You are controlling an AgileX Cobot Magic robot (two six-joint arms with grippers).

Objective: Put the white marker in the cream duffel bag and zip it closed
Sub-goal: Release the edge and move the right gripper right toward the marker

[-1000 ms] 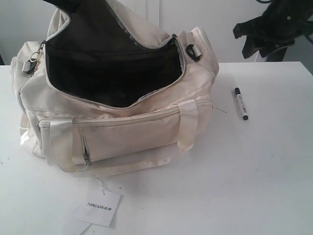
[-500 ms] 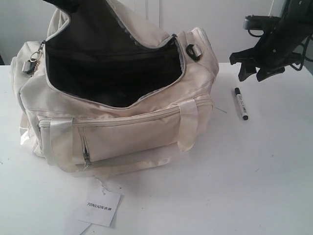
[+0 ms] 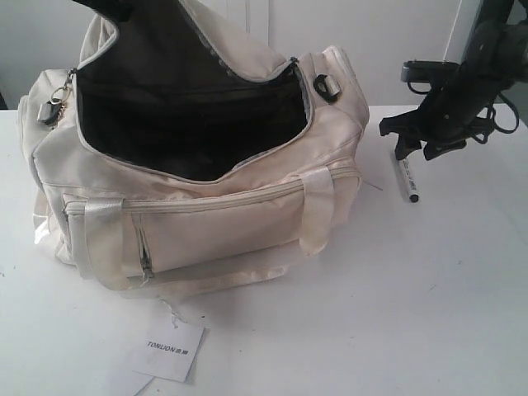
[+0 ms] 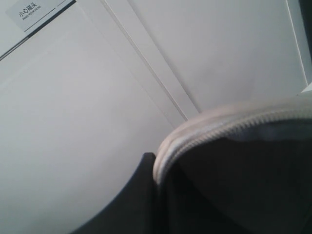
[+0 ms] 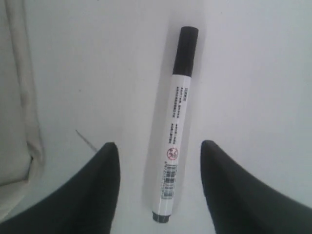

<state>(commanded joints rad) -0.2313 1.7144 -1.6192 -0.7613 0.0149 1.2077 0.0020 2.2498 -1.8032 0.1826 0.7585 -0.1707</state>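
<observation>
At the right of the exterior view, the white marker (image 3: 407, 180) lay flat on the table (image 3: 412, 313) near the cream duffel bag (image 3: 214, 223). The right gripper (image 3: 412, 150) hung over it, jaws spread wide either side of the barrel, nothing grabbed. The bag's top gaped open. The left gripper (image 3: 111, 7) was at the raised flap, upper left, and I honestly couldn't tell if it was clamped.

The right gripper (image 3: 415, 150) is coming down from high over the surface (image 3: 429, 289) and closing in above the white marker (image 3: 408, 185), jaws spread wide; the marker's far end is slipping from exterior view beneath the gripper.
</observation>
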